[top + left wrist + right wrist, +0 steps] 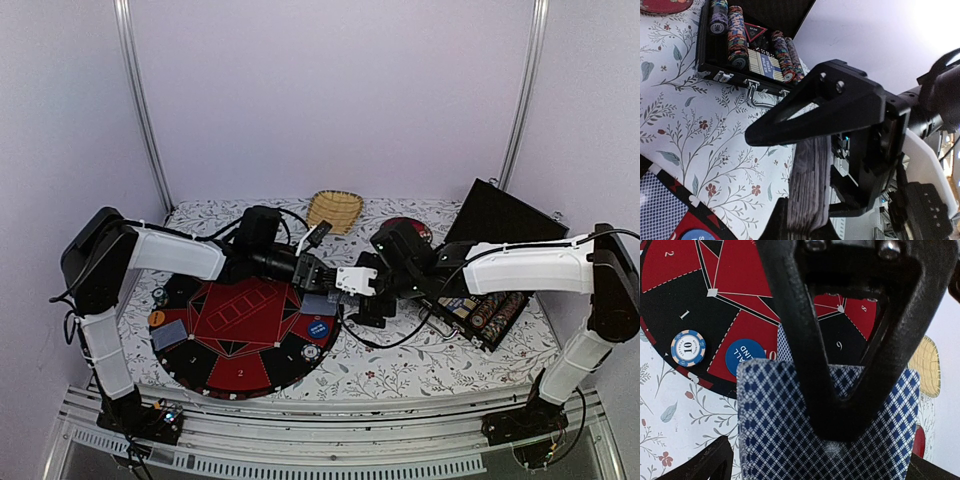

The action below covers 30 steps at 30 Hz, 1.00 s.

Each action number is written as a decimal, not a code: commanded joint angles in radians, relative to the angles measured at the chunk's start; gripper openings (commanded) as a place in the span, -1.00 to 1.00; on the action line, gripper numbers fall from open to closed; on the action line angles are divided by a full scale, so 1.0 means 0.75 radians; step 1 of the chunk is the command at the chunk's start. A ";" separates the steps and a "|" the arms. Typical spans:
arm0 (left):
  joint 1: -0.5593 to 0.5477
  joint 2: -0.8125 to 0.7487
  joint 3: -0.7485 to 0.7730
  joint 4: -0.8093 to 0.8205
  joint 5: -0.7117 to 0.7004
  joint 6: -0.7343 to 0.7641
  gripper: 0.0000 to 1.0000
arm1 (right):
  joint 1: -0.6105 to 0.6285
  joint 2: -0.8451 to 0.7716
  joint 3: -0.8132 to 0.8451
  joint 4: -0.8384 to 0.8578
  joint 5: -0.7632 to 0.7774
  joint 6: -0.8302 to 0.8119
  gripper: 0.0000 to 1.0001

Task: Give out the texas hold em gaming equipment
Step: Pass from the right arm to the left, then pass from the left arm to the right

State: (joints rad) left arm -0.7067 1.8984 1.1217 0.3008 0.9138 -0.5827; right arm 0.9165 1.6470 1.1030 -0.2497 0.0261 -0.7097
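Clenching the card deck (770, 410), the left hand (325, 280) is holding it above the table (440, 360) by the round mat (670, 300)
Its patterned back is facing the released, wide-spread right hand (822, 469); long axis is staying unclear

Back wall (330, 90): plain, pale lilac-white, well beyond the fingers (830, 110).
Side walls (60, 120): same finish, standing off to either side of the fingers.
Corner posts (135, 100): two slim aluminium uprights beyond the fingers, one to the left, one to the right.
Tablecloth (430, 365): white, printed with grey-green leaf sprigs and small red flowers, spread beneath the fingers.
Front rail (330, 430): ribbed aluminium, nearer than the fingers.
Light: soft, even, bright on the walls.
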 commanded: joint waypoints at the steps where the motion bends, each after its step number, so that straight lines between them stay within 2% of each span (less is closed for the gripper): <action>1: 0.003 -0.020 0.021 -0.036 -0.008 0.029 -1.00 | 0.006 -0.077 -0.022 0.089 0.068 -0.037 0.96; 9: 0.007 -0.015 0.028 -0.036 -0.002 0.032 -1.00 | 0.006 -0.081 -0.059 0.069 0.093 -0.040 0.69; 14: 0.006 -0.014 0.027 -0.038 0.005 0.034 -1.00 | 0.007 -0.043 -0.050 0.061 0.122 -0.039 0.66; 19: 0.008 -0.016 0.016 -0.047 -0.002 0.045 -1.00 | 0.007 -0.036 -0.022 0.040 0.122 -0.014 0.15; 23: 0.009 -0.016 0.023 -0.085 -0.034 0.064 -1.00 | 0.007 -0.047 -0.025 0.032 0.128 -0.002 0.01; 27: 0.008 -0.025 0.059 -0.212 -0.118 0.134 -0.62 | 0.007 -0.064 -0.025 0.039 0.119 0.009 0.01; 30: 0.013 -0.052 0.059 -0.269 -0.169 0.173 -0.50 | 0.006 -0.077 -0.031 0.054 0.120 0.014 0.02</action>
State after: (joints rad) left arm -0.7002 1.8969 1.1469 0.1951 0.8444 -0.5079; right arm 0.9245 1.6096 1.0721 -0.2199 0.0959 -0.7193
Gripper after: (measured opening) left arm 0.231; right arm 0.529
